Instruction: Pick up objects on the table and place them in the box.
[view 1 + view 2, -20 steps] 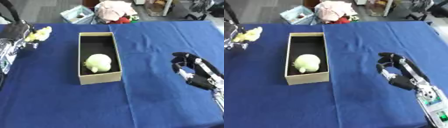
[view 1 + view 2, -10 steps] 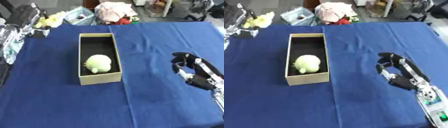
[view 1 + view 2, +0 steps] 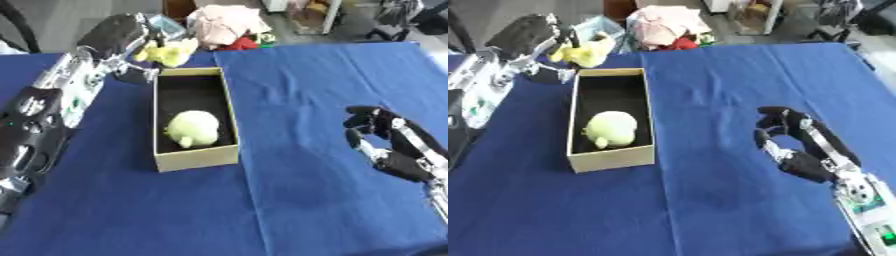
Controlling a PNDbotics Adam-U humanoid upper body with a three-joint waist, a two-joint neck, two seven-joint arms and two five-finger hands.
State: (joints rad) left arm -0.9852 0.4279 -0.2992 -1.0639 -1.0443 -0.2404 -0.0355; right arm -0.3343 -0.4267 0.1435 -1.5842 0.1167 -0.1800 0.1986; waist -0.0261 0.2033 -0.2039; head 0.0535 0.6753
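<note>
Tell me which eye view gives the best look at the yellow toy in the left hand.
The left eye view: the yellow toy shows whole beside the left hand, just past the box. The right eye view shows the same toy, partly hidden by the fingers.

The left arm is reaching up along the left side of the view, forearm stretched toward the far end, silver and black segments showing. The left robot hand [image 3: 122,32] is curling its fingers round a small yellow thing at its fingertips. The right arm is entering from the lower right corner, and the right robot hand [image 3: 794,135] is hovering with fingers bent inward, holding nothing.
</note>
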